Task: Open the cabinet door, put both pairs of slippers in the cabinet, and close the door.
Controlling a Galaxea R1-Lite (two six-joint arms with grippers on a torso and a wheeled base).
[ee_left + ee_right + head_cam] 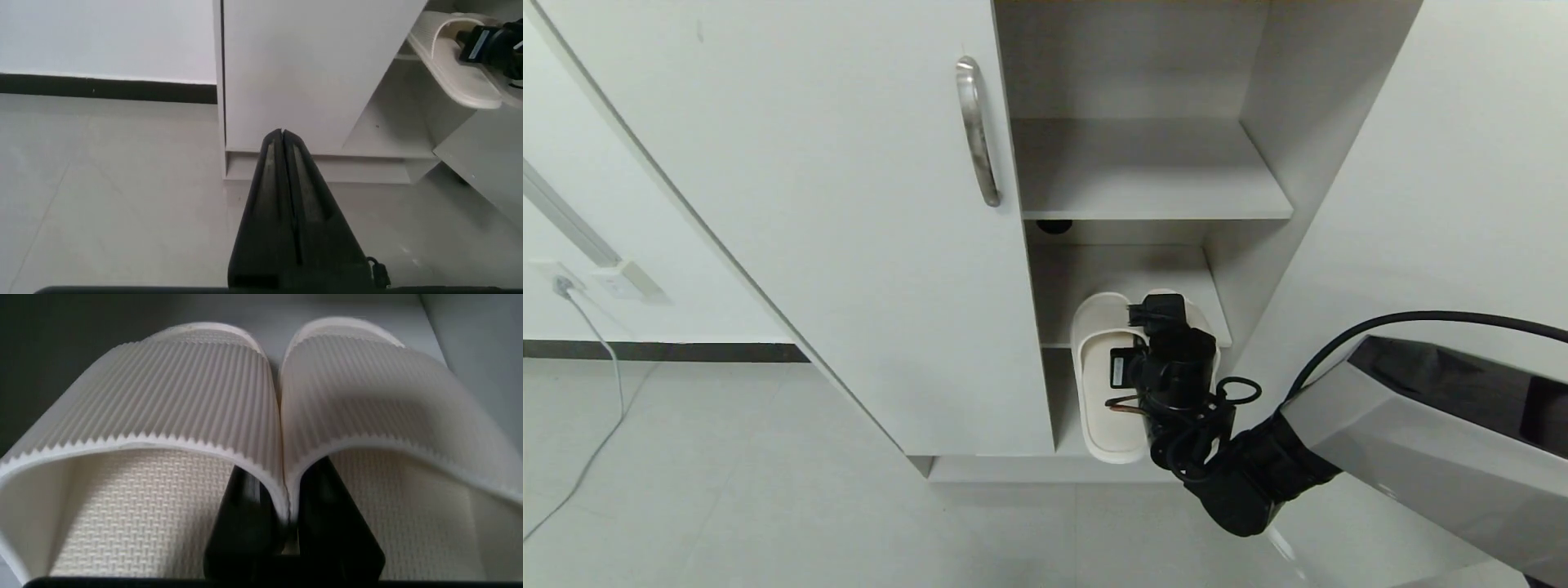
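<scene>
A pair of white ribbed slippers is held side by side at the cabinet's lower shelf, toes over the shelf and heels sticking out past its front edge. My right gripper is shut on the slippers' inner strap edges, pinching the two together. The left wrist view shows the slippers and the right gripper from above. My left gripper hangs shut and holds nothing, low over the floor in front of the cabinet base.
The left cabinet door with its metal handle is closed. The right door panel stands swung out. An upper shelf sits above. A wall socket and cable are at far left.
</scene>
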